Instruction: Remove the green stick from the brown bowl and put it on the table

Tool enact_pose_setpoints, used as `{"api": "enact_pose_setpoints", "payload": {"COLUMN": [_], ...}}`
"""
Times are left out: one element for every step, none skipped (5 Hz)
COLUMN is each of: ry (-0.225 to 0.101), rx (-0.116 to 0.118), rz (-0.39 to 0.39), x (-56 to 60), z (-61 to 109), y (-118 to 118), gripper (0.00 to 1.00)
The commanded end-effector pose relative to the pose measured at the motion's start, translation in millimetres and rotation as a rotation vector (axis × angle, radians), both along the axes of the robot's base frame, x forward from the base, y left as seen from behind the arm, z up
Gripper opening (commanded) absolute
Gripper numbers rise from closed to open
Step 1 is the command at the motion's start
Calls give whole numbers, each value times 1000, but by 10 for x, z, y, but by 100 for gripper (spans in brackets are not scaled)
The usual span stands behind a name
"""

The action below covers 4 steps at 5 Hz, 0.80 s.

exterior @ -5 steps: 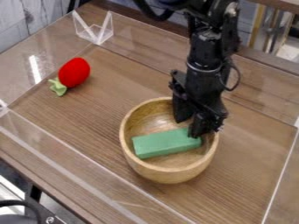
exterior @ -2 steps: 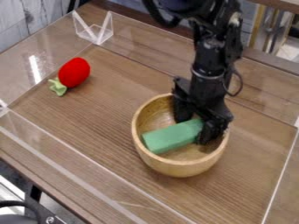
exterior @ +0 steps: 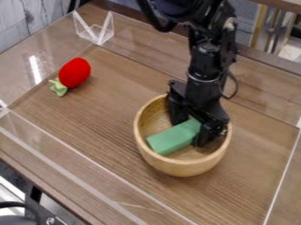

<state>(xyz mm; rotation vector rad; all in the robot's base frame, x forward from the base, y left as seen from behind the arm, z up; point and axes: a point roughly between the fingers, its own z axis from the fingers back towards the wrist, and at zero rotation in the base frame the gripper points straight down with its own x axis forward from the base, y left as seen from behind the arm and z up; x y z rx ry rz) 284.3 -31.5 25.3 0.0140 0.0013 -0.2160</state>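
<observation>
The brown bowl (exterior: 159,158) sits on the table (exterior: 118,114), right of centre. Inside it lies the green stick (exterior: 172,141), slanted, its right end higher and near the middle of the bowl. My gripper (exterior: 196,130) reaches straight down into the bowl over that right end. Its black fingers (exterior: 175,113) are spread wide, one on each side of the stick's end, so it is open. I cannot tell whether the fingers touch the stick.
A red ball-like object (exterior: 76,71) with a small green stem (exterior: 56,86) lies at the left of the table. Clear plastic walls (exterior: 47,167) run along the table's edges, and a clear plastic piece (exterior: 94,30) stands at the back.
The jaws have spread wider. The bowl has slid a little to the right, and the stick has turned so its right end sits higher.
</observation>
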Motion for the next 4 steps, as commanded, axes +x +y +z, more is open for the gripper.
{"api": "enact_pose_setpoints", "payload": {"ry": [-44,-41,-38,-37], "rx": [-1,1,5,9], "rz": [10,3,79,147], "x": [65,78,148,223], "z": [73,20,61,96], "y": [80,105,0,-98], "gripper": [100,100,100,100]}}
